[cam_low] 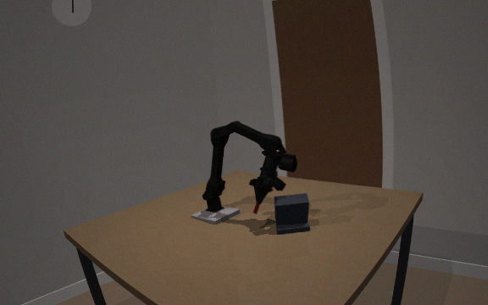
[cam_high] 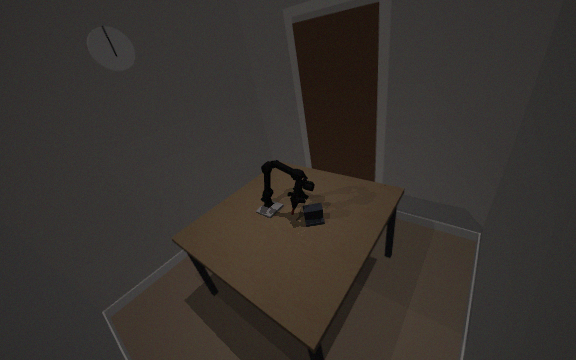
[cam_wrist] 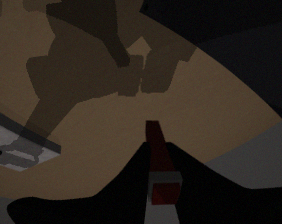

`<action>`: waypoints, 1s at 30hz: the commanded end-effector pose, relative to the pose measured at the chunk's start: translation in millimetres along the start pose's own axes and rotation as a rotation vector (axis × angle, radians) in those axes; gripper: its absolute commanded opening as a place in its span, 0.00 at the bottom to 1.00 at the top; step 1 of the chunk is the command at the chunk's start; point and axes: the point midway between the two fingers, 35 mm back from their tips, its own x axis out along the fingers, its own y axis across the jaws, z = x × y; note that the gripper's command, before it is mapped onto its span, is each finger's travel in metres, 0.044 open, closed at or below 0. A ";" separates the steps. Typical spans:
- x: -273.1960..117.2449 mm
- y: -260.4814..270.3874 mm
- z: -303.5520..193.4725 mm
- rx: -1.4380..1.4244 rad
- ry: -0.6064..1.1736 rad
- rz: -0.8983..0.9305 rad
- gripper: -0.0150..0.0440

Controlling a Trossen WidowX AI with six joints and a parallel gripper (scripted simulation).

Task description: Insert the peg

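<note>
One red peg (cam_low: 256, 207) (cam_wrist: 158, 152) is leaning at a slant, gripped between the robot's closed fingers (cam_low: 259, 202), just right of center in the exterior view. Its lower end is sticking out free above the tabletop (cam_high: 268, 260) (cam_low: 210, 254), presumably to leave length for insertion. The dark block (cam_high: 313, 214) (cam_low: 291, 212) is standing to its right, its hole hidden; the tilt is probably matching that hole's direction.
</note>
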 end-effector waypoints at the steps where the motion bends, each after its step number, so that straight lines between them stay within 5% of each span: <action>1: -2.0 0.8 3.0 -0.033 0.012 -0.016 0.25; 30: -20.2 9.7 29.3 -0.250 0.089 -0.151 0.25</action>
